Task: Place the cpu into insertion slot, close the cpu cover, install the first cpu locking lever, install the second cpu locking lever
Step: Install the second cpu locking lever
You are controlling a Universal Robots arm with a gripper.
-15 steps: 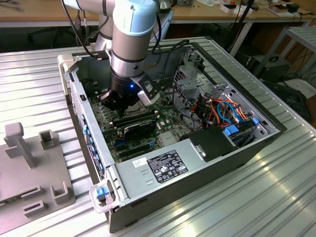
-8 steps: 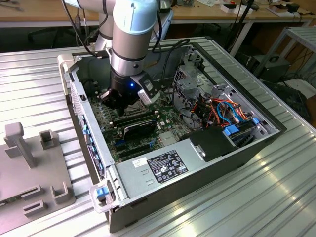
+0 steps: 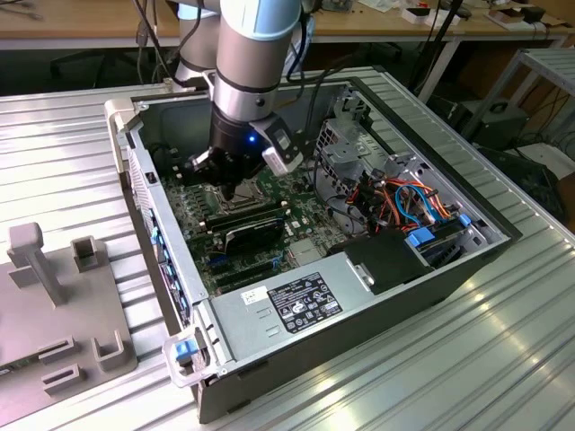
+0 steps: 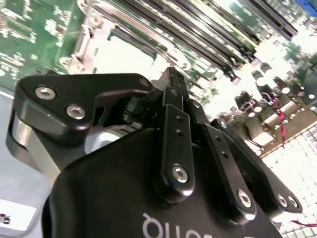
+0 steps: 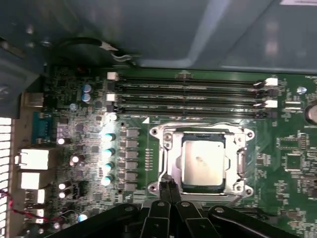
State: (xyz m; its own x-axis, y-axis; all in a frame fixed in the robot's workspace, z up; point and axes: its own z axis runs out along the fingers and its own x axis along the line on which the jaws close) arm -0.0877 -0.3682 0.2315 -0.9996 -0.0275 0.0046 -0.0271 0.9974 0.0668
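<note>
1. The cpu (image 5: 202, 161) already sits in the insertion slot (image 5: 203, 189), silvery face up; the first wrist view shows it framed on all sides, so I judge the first step done.
2. The cpu cover (image 5: 171, 161) appears to lie flat around the chip, its square window showing the metal top. That reads as closed, though whether it is fully seated cannot be told.
3. The gripper (image 5: 167, 184) hangs low over the motherboard (image 5: 74, 99), its fingers (image 5: 162, 187) brought together into a narrow tip at the socket's near corner, with no chip between them. Whether they touch the frame or a thin lever there is too small to tell.
4. The locking levers are hard to make out — thin metal along the socket's edges may be them, but latched or free I cannot say. Judging from this, the lever work is what remains or is in hand.
5. Counts: one chip, one socket, one cover, one arm. The first wrist view shows four long black memory slots (image 5: 188, 94) running beside the socket, on the side away from the fingers.
6. In the exterior view, the gripper (image 3: 230, 190) reaches down inside the open computer case (image 3: 431, 278), which lies on the ribbed metal counter (image 3: 503, 359) — one grey fixture block (image 3: 63, 305) rests well apart, toward the exterior view's left.
</note>
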